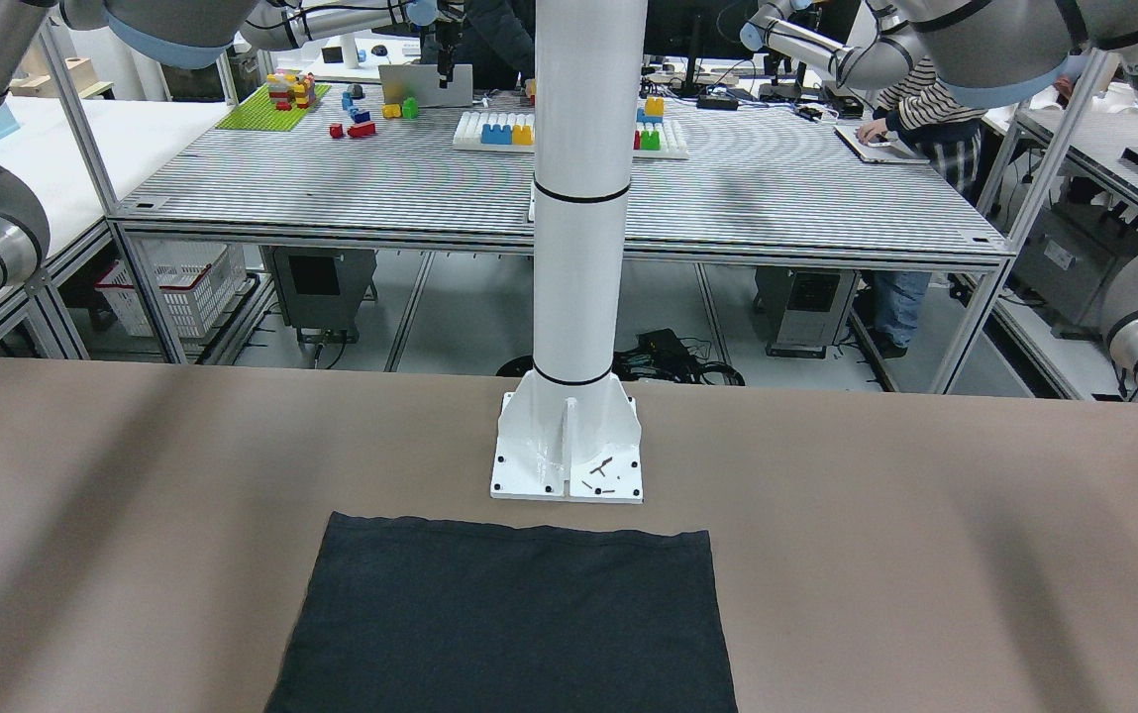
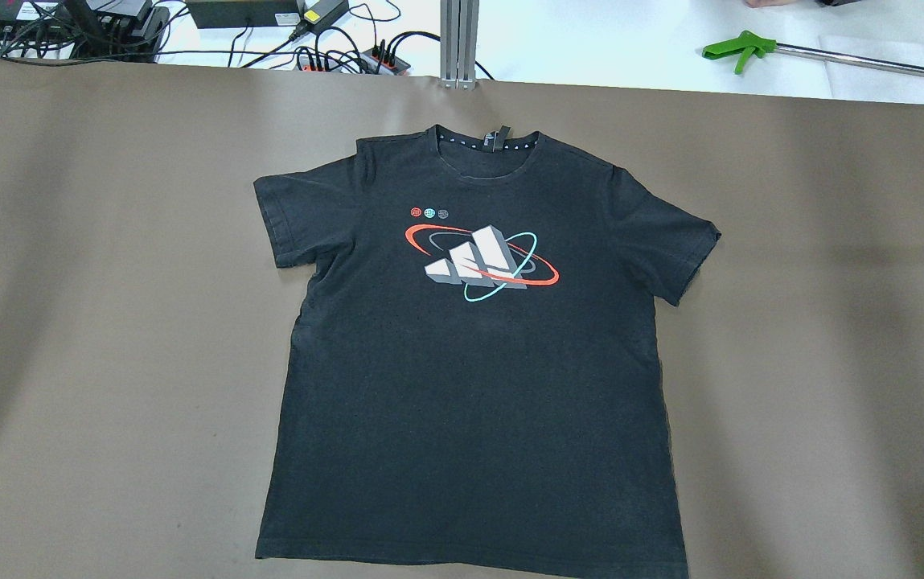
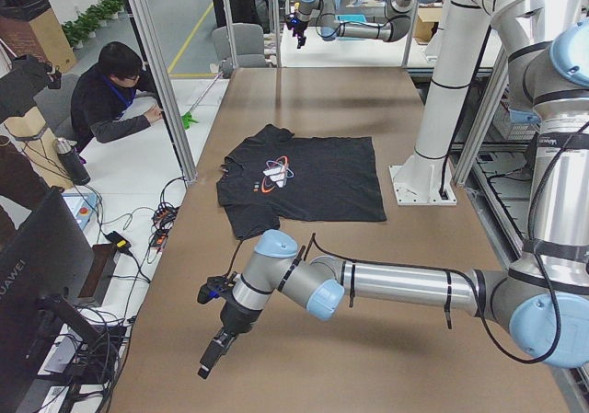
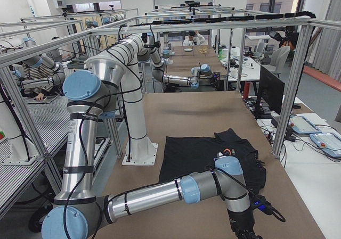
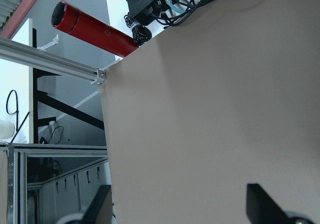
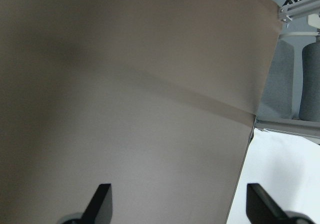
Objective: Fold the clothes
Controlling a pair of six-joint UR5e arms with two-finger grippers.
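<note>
The black short-sleeved fabric T-shirt (image 2: 470, 402) is plain matte black apart from its chest print (image 2: 478, 257). The print has three white-and-grey slanted bars circled by a red ring and a teal ring, and three small dots above them in red, teal and grey. Tiny white dots line the inside of the neckband. The flat brown counter (image 2: 108, 322) is an even, unpatterned taupe. The left arm's fingers (image 5: 262, 201) and the right arm's fingers (image 6: 102, 199) are black. The silver metal left arm (image 3: 396, 284) has pale blue joint caps. The round white post (image 1: 583, 248) bears thin black bands.
</note>
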